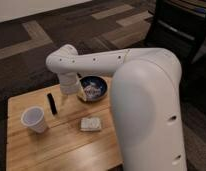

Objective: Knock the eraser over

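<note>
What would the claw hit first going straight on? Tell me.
Probably the wooden table, in the gap between the black eraser and the blue bowl; the claw points down there, though depth is unclear.

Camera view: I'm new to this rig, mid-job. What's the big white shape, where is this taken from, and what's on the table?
The white shape is the robot's one arm, reaching in from the right. Its claw hangs at the arm's far end over the wooden table, between the black eraser and the blue bowl; whether it holds anything cannot be seen. This single picture looks down from above; where the camera is mounted is unknown. Also on the table: a white cup and a pale packet.
</note>
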### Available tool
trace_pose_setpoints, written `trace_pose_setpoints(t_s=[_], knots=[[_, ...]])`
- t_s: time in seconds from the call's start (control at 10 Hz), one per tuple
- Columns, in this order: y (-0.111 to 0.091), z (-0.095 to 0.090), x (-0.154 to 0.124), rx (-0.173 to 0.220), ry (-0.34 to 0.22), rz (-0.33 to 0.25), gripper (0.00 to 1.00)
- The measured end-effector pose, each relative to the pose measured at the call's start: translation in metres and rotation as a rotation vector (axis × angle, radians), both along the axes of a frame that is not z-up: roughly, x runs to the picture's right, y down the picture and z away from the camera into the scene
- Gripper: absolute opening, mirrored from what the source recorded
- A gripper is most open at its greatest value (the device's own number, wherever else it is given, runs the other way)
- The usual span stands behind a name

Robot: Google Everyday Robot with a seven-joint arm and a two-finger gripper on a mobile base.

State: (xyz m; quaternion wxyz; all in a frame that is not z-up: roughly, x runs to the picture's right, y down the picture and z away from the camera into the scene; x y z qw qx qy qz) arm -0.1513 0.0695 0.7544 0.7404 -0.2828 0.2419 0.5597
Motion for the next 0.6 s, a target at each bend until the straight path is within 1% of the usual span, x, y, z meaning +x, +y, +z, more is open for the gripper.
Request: trace_pose_setpoints(t_s=[0.3, 0.6], knots=[[-0.007, 0.011, -0.009, -0.004, -0.011, -0.030, 0.65], [-0.013, 0.016, -0.024, -0.004, -0.036, -0.068, 0.65]])
